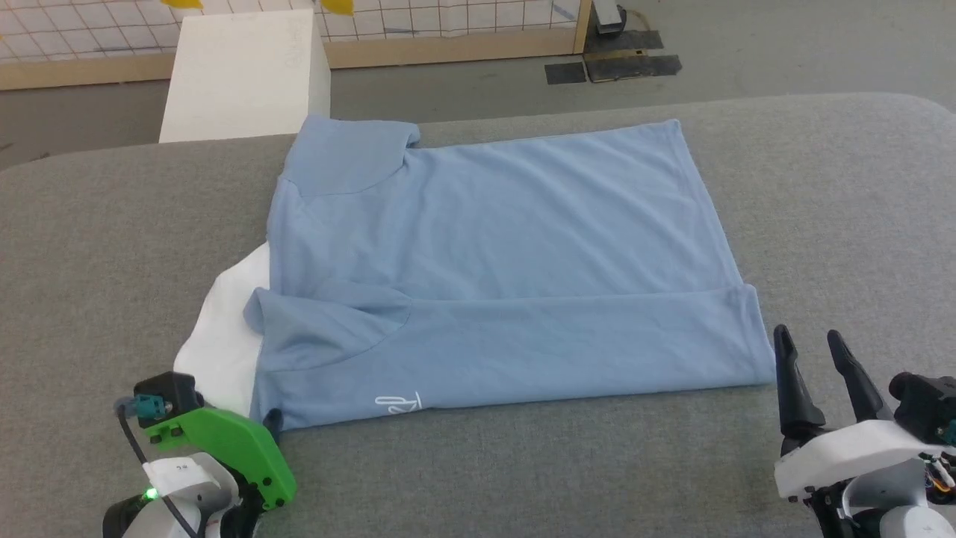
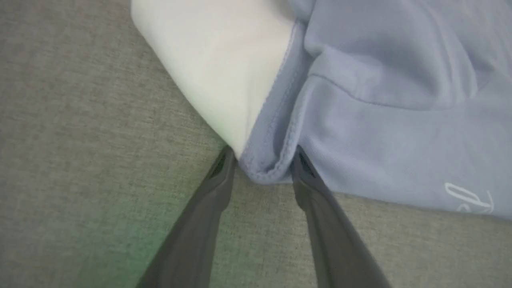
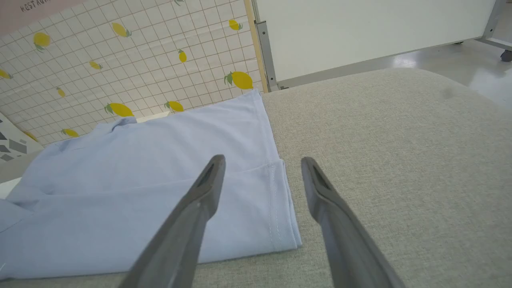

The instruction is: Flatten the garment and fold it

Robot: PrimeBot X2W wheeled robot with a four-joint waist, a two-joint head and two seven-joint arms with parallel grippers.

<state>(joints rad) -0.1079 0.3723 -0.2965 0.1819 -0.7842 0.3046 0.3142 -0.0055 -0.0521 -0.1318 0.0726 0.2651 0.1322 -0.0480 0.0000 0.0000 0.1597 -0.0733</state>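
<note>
Left gripper [image 2: 263, 154] stands apart astride the garment [image 2: 400, 120] corner, fingertips [image 2: 222, 168] half-hidden by fabric; right gripper [image 3: 263, 160] gapes.

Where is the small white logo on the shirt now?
The logo is on the shirt's near edge, at the left in the head view, a little right of the corner that the left end effector straddles.
</note>
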